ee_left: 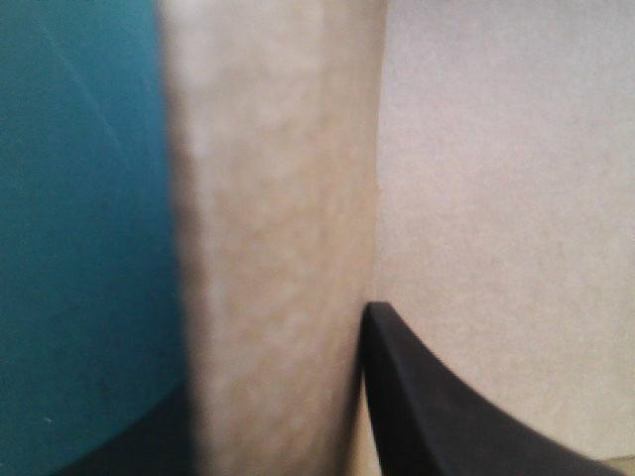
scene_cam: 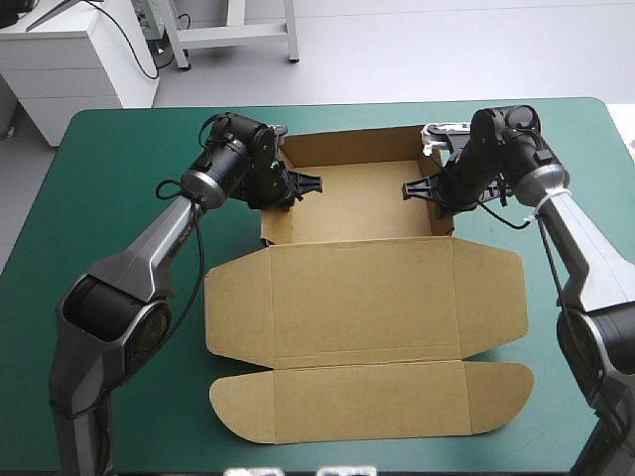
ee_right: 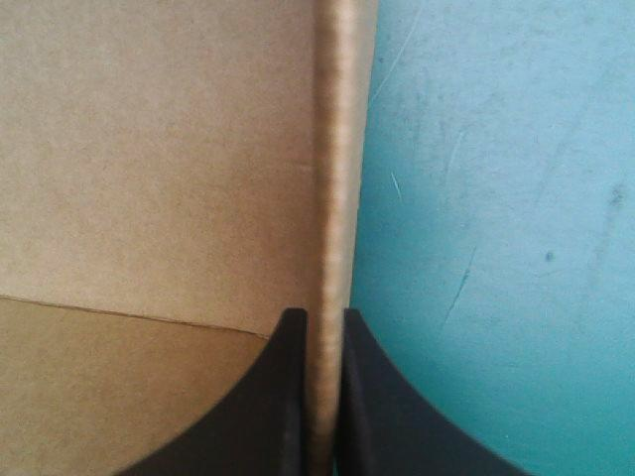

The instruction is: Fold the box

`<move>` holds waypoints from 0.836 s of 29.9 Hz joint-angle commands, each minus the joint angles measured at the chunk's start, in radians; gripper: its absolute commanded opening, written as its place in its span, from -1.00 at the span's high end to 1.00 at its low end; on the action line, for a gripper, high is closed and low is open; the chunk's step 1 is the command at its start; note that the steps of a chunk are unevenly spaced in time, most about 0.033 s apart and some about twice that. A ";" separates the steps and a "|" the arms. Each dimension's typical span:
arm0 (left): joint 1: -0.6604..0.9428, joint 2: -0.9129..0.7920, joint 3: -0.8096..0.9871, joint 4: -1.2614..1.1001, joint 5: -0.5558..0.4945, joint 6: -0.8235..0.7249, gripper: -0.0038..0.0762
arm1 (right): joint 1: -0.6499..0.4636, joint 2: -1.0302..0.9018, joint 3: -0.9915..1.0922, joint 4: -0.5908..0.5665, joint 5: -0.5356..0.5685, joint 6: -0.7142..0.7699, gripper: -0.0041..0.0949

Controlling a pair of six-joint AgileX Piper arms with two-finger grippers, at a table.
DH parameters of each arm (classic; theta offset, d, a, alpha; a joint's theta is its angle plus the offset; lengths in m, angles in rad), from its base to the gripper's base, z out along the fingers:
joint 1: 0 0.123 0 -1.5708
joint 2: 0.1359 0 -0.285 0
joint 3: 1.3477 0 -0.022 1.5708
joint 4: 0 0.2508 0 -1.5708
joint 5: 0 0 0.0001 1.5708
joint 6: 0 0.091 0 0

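High view shows you the cut brown cardboard box (scene_cam: 367, 288) mid-table, side walls raised, lid flat; your right gripper (ee_right: 325, 315) pinches its right wall, the left gripper (scene_cam: 298, 184) sits at the opposite wall, grip untellable; next, likely, seat both walls squarely.

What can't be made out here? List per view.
Whether the left end effector is clamped on the box: left wrist view is blurred and cut off at the edge; high view too small.
Part of the tray's left wall, high view: hidden by the left arm.
The right wall outer face, right wrist view: seen edge-on, right end effector pinching it.
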 commanded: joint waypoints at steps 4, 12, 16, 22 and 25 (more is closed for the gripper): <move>-0.033 -0.047 -0.035 -0.044 0.051 0.019 0.92 | 0.009 -0.014 -0.026 0.044 0.008 -0.004 0.94; -0.033 -0.041 -0.013 -0.043 0.051 0.019 0.92 | 0.036 0.031 -0.026 0.027 0.006 0.000 0.94; -0.033 -0.037 -0.004 -0.042 0.051 0.019 0.92 | 0.048 0.033 -0.026 -0.012 0.004 0.016 0.94; -0.033 -0.031 0.001 -0.046 0.051 0.021 0.92 | 0.054 0.040 -0.026 -0.014 -0.007 0.016 0.94; -0.033 -0.031 0.002 -0.046 0.051 0.024 0.92 | 0.054 0.052 -0.026 -0.009 -0.007 0.016 0.95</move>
